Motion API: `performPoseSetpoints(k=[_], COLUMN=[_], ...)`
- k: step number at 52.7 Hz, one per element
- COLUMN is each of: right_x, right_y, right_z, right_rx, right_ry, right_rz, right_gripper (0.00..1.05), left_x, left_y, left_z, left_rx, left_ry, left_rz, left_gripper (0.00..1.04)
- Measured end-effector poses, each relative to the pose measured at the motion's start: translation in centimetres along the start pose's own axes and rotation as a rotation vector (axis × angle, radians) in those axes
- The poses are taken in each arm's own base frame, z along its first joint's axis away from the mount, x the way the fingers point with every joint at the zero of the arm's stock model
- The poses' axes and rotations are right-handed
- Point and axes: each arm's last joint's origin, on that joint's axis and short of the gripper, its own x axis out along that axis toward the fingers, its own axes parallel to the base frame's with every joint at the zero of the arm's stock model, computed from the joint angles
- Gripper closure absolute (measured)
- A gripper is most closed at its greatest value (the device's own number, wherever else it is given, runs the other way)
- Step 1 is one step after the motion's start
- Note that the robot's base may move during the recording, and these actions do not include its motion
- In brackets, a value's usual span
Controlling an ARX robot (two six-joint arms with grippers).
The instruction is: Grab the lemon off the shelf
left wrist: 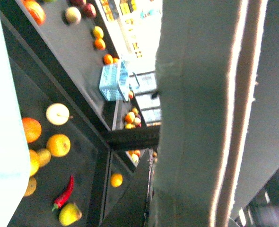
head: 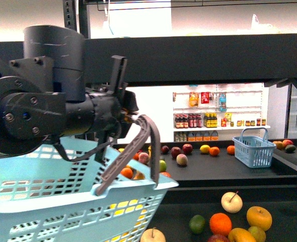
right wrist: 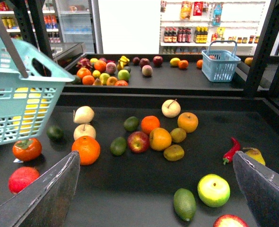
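The shelf is a black rack with a near tier [right wrist: 144,189] and a far tier [right wrist: 177,80], both strewn with fruit. Two dull yellow lemon-like fruits [right wrist: 174,152] [right wrist: 178,135] lie in the cluster on the near tier, and one also shows in the front view [head: 256,233]. A brighter yellow fruit [right wrist: 175,61] lies on the far tier. My right gripper [right wrist: 156,158] is open and empty above the near tier, with the cluster just beyond its fingers [right wrist: 45,194]. My left gripper [head: 121,108] is shut on the grey basket handle [head: 138,146] and holds the light blue basket [head: 63,201] up.
A small blue basket [right wrist: 220,66] stands on the far tier at the right. Black uprights [right wrist: 260,47] frame the right side. A red chili [right wrist: 231,150], a green apple [right wrist: 213,190] and a green oval fruit [right wrist: 184,204] lie near the right finger. White bottle shelves [right wrist: 201,33] stand behind.
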Motion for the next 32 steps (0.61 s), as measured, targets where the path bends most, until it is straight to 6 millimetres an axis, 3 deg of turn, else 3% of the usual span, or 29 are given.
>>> performPoseSetpoints(k=[8,17,32], right_x=[0.0,0.0,0.0], right_y=[0.0,0.0,0.0], right_z=[0.0,0.0,0.0], right_rx=[0.000,0.000,0.000], right_ry=[0.000,0.000,0.000], right_rz=[0.000,0.000,0.000], right_gripper=[0.08,0.08,0.08], left_x=[-1.6,-3.7,-8.9], left_y=[1.3,1.2,2.6], left_z=[3.3,6.4,13.4], left_rx=[-0.076,-0.152,-0.158], left_ry=[-0.163,-0.285,-0.470], left_rz=[0.002,-0.073,-0.211], left_gripper=[0.99,0.99,0.99])
